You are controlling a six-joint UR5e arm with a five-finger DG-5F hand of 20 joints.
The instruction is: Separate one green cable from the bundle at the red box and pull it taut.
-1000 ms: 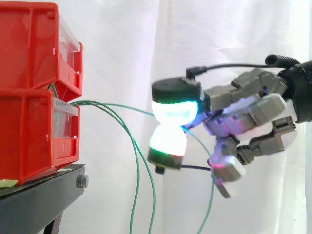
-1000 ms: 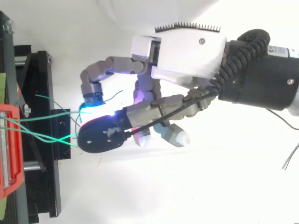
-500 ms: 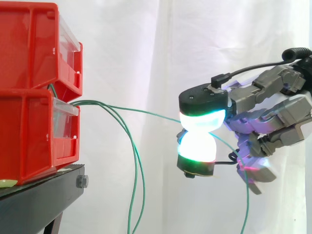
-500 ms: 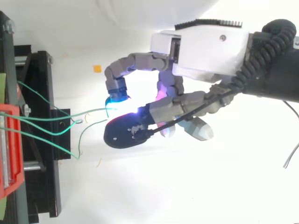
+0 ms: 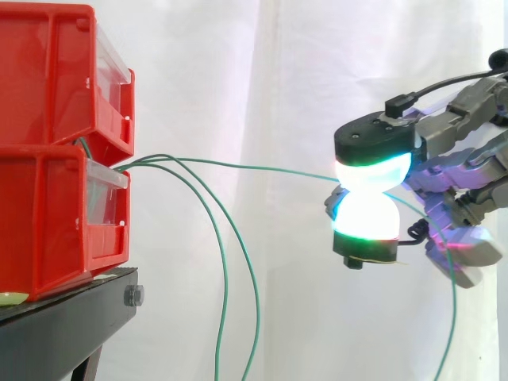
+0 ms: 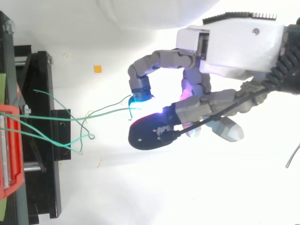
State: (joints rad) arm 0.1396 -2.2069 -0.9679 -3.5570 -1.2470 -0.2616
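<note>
Hand point(image 6: 234, 44) has backed further off from the red box point(image 5: 48, 214), pads point(image 5: 363, 218) still pinching one green cable point(image 5: 254, 167). It now runs near-straight from box to hand, prob. almost taut. Other two cables point(image 5: 225, 270) hang slack below, box-side of the hand.

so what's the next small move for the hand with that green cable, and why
Probably draw the hand a little farther from the red box. Its fingers pinch one green cable, which runs to the box in a shallow bow, not quite straight, while the other cables hang down in loops.
</note>
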